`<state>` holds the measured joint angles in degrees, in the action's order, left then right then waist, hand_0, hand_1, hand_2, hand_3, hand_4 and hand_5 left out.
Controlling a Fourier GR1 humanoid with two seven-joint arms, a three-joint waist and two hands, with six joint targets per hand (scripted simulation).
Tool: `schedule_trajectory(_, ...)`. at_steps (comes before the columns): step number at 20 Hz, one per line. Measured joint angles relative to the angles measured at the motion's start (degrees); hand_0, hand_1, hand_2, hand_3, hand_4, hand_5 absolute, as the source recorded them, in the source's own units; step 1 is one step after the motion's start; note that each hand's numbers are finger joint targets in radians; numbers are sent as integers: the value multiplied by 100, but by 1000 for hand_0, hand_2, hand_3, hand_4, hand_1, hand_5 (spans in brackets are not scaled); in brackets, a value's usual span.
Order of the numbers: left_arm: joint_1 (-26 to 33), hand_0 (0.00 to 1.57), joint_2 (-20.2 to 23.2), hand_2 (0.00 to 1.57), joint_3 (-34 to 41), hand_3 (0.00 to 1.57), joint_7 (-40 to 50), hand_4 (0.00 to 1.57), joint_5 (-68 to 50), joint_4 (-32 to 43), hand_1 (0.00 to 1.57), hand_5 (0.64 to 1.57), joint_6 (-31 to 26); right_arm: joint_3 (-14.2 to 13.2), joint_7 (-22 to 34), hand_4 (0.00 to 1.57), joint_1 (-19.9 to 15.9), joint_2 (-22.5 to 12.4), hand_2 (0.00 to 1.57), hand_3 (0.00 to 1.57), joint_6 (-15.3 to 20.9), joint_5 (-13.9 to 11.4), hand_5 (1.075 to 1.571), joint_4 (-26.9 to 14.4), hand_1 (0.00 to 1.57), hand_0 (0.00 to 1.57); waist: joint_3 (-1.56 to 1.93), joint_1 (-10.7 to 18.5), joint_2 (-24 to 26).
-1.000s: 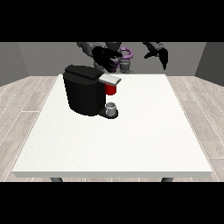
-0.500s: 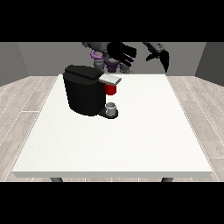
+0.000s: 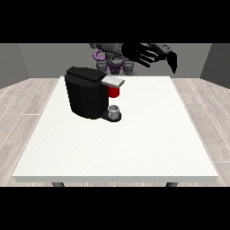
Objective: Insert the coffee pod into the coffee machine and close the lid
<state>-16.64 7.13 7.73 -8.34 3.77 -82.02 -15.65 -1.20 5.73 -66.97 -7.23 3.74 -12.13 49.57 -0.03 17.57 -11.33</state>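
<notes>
One coffee machine (image 3: 87, 92), one cup (image 3: 115, 111)

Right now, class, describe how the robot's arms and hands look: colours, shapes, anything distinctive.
Both hands are black. The hand in the middle shows slim separate fingers. The hand at the view's right is a dark, narrow shape. The arms behind look grey. No cables or markings can be made out.

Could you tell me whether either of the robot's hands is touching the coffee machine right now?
Apart. In the front view the spread hand and the other hand are raised, off to one side of the coffee machine.
</notes>
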Motion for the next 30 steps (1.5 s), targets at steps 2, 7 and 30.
schedule_trajectory(2, -84, 0, 84, 0, 72, 0, -6, 418, -75, 55, 0, 1571, -69, -31, 55, 0, -223, -33, 0, 0, 28, -48, 1571, -69, 0, 0, 1, 56, -73)
schedule_trajectory(7, -277, 0, 101, 0, 48, 0, 86, 0, -193, 18, 0, 1571, -168, -116, 142, 0, -708, -137, 0, 0, 68, -152, 1571, -316, 0, 0, 0, 276, -231)
schedule_trajectory(30, -311, 0, -94, 0, -319, 0, 274, 266, -125, -328, 0, 1571, -133, -417, -867, 219, -847, 267, 0, 0, 20, 72, 1571, -861, 0, 0, 3, 340, -386)
